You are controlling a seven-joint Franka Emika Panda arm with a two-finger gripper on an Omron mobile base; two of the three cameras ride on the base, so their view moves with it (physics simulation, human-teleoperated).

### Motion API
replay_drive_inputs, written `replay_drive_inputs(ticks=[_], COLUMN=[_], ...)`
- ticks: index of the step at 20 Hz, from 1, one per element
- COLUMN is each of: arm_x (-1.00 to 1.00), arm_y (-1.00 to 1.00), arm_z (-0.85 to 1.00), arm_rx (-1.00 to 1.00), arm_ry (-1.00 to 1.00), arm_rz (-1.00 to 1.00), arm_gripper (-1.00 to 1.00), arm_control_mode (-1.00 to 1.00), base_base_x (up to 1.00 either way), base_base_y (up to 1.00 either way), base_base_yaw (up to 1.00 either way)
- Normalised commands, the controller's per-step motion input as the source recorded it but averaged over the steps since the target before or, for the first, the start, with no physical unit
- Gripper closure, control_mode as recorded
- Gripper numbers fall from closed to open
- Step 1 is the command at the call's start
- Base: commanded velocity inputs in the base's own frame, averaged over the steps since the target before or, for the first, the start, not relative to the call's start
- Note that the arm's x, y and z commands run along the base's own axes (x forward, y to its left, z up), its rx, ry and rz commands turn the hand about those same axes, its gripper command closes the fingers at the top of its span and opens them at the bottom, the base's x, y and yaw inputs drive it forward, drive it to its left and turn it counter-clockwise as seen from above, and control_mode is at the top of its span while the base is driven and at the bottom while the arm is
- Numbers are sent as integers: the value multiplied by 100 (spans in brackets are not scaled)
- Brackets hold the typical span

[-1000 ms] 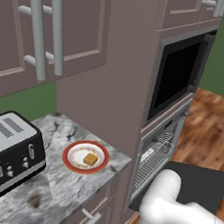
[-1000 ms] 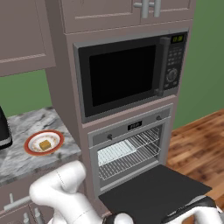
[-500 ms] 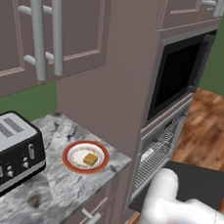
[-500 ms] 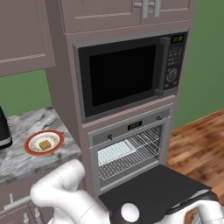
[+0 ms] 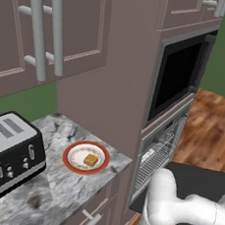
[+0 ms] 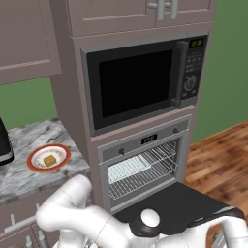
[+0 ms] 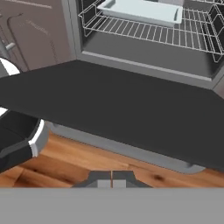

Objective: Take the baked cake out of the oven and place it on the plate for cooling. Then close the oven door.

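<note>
One square golden cake (image 5: 91, 159) on round orange-rimmed plate (image 5: 71, 163), flat dark oven door (image 7: 131, 113) lowered

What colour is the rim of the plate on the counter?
Orange-red, around a white centre; the plate shows best in the left base view.

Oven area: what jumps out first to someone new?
The oven door hangs fully open, a flat dark slab in front of the oven, with a pale baking tray on the wire rack inside. Left of it, on the marble counter, the baked cake sits on the plate. The shut gripper sits low, below the door's edge.
</note>
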Motion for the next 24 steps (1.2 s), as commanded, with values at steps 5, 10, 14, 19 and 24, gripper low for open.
replay_drive_inputs(ticks=[5, 10, 14, 19, 24], arm_x=[5, 25, 32, 23, 15], arm_y=[-3, 0, 5, 2, 0], arm_z=[-44, -86, -99, -100, -97], arm_rx=[6, 1, 0, 0, 3], arm_ry=[-12, -2, 0, -3, -12], arm_rz=[0, 0, 0, 0, 0], arm_gripper=[100, 100, 100, 100, 100], arm_control_mode=[-100, -100, -100, -100, -100], base_base_x=[0, 0, 0, 0, 0], base_base_y=[0, 0, 0, 0, 0], base_base_yaw=[0, 0, 0, 0, 0])
